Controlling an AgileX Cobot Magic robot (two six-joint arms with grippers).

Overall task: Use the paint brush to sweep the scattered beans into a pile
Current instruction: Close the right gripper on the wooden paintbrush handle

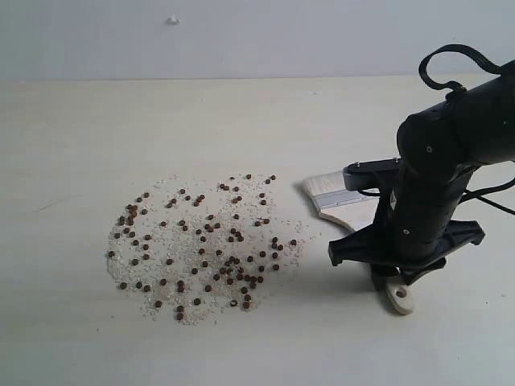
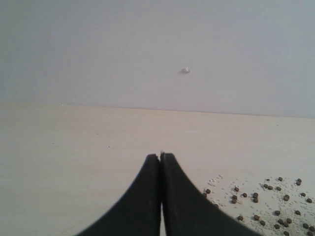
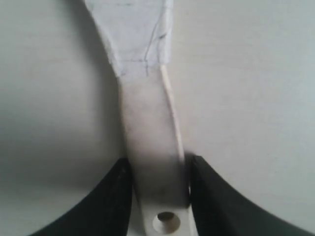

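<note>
The beans (image 1: pixel 201 241) lie scattered with whitish grains over a wide patch left of centre; the left wrist view shows the patch's edge (image 2: pixel 266 201). No pile shows. The paint brush (image 1: pixel 346 211) lies flat on the table to the right of them, whitish bristles pointing to the back, the handle's holed end (image 1: pixel 400 297) nearest the front. My right gripper (image 1: pixel 385 280) reaches down over the handle. In its wrist view the gripper (image 3: pixel 160 167) has both fingers against the sides of the pale handle (image 3: pixel 147 123), just ahead of the hole. My left gripper (image 2: pixel 161 156) is shut and empty, out of the exterior view.
The pale tabletop (image 1: pixel 96 129) runs back to a grey wall with a small white speck (image 1: pixel 172 20). The right arm's black body and cables (image 1: pixel 451 153) stand over the brush's handle end.
</note>
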